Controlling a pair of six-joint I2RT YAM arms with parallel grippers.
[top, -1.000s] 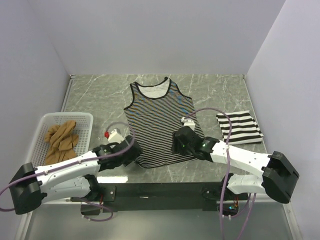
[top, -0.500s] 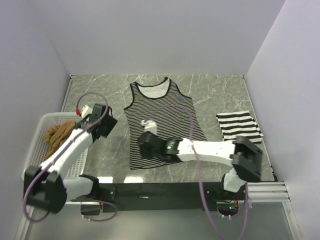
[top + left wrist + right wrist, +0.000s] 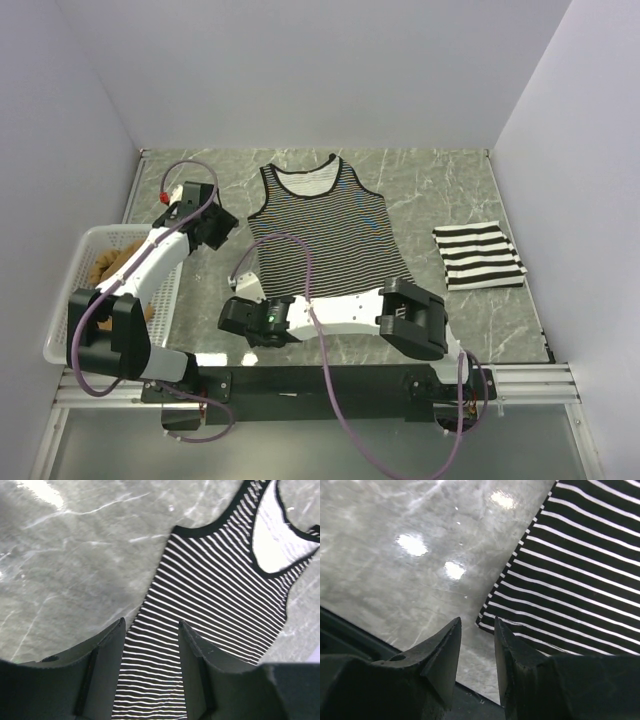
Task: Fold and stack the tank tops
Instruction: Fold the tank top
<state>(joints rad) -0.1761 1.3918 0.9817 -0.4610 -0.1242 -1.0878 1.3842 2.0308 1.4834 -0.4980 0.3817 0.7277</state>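
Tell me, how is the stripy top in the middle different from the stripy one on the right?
The middle top has thin stripes; the right top has wide ones. The middle top lies spread out flat; the right top is folded into a small rectangle. Both are striped black and white.

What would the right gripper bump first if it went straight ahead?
Probably the hem corner of the thin-striped top, just beyond the tips of the right gripper. Depth is unclear; it might touch the table first.

Grey marble tabletop w/ glare spots — plain pale walls.
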